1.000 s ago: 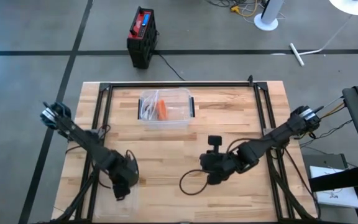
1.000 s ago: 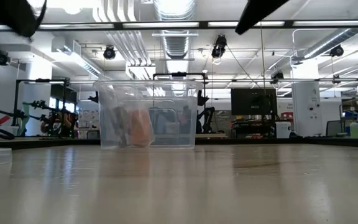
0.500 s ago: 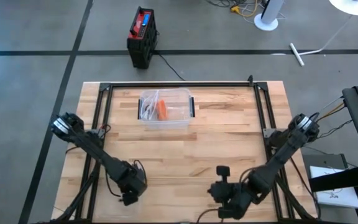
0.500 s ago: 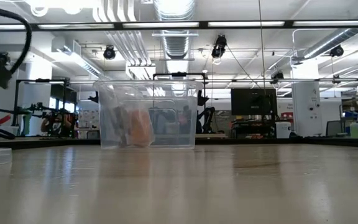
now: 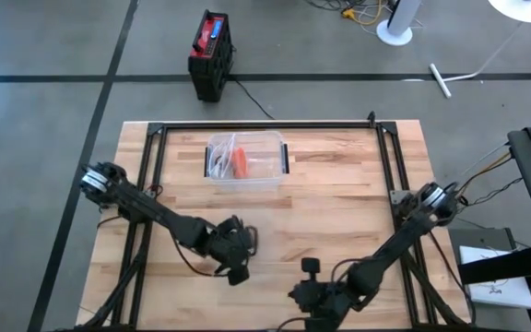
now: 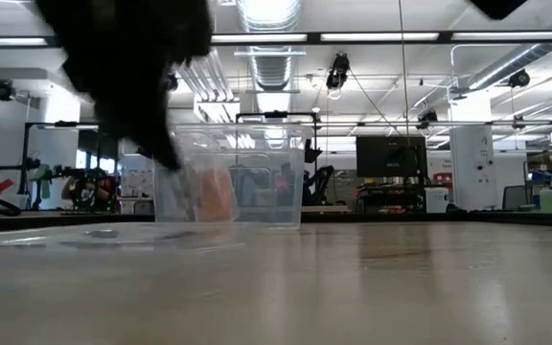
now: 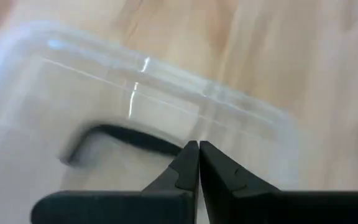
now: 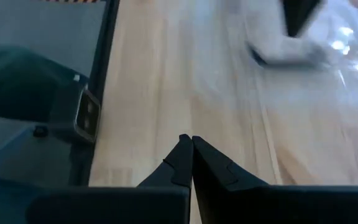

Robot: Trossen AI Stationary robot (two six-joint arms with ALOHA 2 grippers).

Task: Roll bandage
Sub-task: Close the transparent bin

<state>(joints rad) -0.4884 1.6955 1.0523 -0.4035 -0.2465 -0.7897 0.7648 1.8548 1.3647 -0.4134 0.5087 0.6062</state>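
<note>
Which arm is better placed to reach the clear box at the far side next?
Left, probably. The left gripper, shut, is over the middle of the table, nearer the clear box. The right gripper, also shut, is at the near edge, farther away.

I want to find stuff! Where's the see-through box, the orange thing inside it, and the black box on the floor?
See-through box (image 5: 267, 164), high view, its right wall.
Orange thing (image 5: 241, 163), high view, its middle.
Black box (image 5: 209, 57), high view, its top.
</note>
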